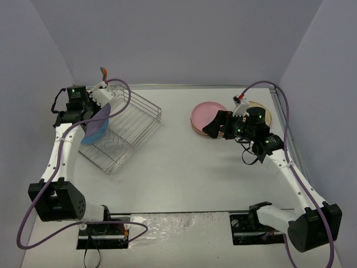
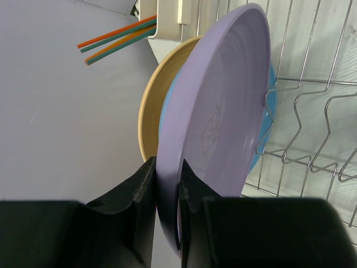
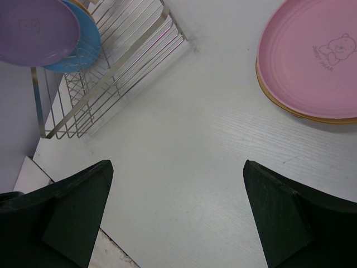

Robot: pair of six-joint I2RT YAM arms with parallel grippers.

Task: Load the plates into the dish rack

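Observation:
The dish rack [image 1: 139, 114] stands at the far left of the table. My left gripper [image 2: 167, 184] is shut on the rim of a purple plate [image 2: 223, 111], held on edge over the rack's wires [image 2: 312, 111]. Right behind it stand a blue plate [image 2: 265, 145] and a tan-yellow plate [image 2: 149, 111]. A pink plate [image 1: 205, 114] lies flat on top of a tan-rimmed plate [image 3: 290, 111] at the far right. My right gripper [image 1: 215, 125] hovers open beside that stack, over bare table, with nothing between its fingers [image 3: 83, 195].
A white caddy [image 2: 167, 17] with orange and teal sticks [image 2: 117, 36] is clipped at the rack's far corner. Another tan-rimmed plate [image 1: 265, 116] lies partly hidden behind the right arm. Grey walls close in the table on three sides.

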